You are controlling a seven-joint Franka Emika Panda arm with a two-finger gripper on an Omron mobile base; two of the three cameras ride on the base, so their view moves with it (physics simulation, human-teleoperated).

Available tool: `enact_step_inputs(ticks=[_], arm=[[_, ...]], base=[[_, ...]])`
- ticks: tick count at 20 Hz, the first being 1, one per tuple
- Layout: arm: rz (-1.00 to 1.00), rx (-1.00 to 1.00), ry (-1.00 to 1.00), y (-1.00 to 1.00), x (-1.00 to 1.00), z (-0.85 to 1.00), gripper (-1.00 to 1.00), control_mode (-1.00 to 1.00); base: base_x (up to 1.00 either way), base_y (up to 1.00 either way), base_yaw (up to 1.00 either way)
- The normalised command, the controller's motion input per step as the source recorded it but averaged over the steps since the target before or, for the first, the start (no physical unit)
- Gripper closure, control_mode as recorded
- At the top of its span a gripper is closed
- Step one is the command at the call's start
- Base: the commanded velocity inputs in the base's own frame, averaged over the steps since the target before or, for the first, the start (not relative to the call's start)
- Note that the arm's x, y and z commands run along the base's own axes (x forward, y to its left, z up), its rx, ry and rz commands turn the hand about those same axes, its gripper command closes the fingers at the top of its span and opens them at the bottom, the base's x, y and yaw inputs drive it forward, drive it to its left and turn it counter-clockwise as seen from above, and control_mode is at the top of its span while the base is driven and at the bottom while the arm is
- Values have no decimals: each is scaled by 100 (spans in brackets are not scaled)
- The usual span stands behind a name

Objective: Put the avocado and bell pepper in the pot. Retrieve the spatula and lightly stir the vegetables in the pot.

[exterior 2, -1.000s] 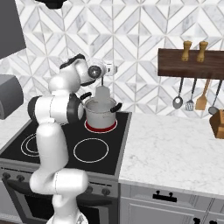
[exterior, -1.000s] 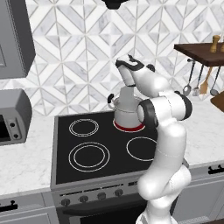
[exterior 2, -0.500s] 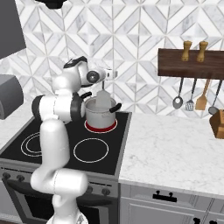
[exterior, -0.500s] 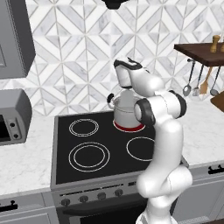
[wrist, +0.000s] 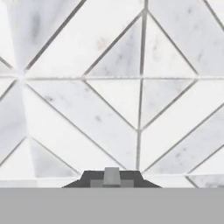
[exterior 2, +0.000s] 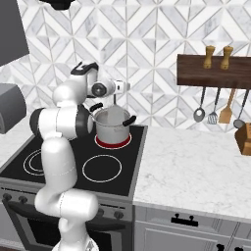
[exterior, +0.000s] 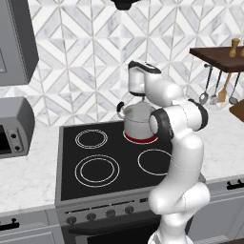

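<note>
Stove scene, read from left to right. At the far left a grey microwave [exterior: 14, 126] stands on the marble counter [exterior 2: 196, 166]. Beside it is the black stove [exterior: 95, 164]. The pot [exterior 2: 113, 125] sits on the rear right ring [exterior 2: 113, 142], which glows red around its base. The pot's black side handles point left and right. The white arm reaches over the pot, and its gripper [exterior 2: 122, 87] is held level, aimed at the patterned wall tiles [wrist: 109, 87] rather than down at the hob. The pincer is closed on the upper end of the spatula [exterior 2: 114, 102]. In the hand view a pale strip shows clamped between the dark finger tips. The key relation is vertical. The pot lies directly below the pincer, and the spatula's thin handle runs close to upright from the closed fingers down past the rim. The blade is partly hidden by the steel wall. The avocado and bell pepper cannot be seen from these angles. They are presumably already inside, so the task appears to be at the stirring stage. Stirring probably calls for a small sideways circle of the hand, kept inside the rim so the narrow pot is not dragged off its ring. At the far right a wooden rack [exterior 2: 215, 71] carries steel ladles [exterior 2: 199, 113] and an orange-brown spatula [exterior 2: 226, 113], well apart from the work.
</note>
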Motion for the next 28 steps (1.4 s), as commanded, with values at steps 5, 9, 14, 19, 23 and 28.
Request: enact_step_inputs(ticks=[5, 9, 14, 19, 23, 28], arm=[[0, 0, -2, 0, 0, -37, 100, -100], [0, 0, -4, 0, 0, -57, 100, -100], [2, 0, -9, 0, 3, -69, 100, -100], [6, 0, -16, 8, 19, -57, 100, -100], [10, 0, -23, 42, 9, -39, 100, -100], [8, 1, -19, 21, 1, -30, 100, -100]], base=[[0, 0, 0], [0, 0, 0], [0, 0, 0], [0, 0, 0], [0, 0, 0], [0, 0, 0]])
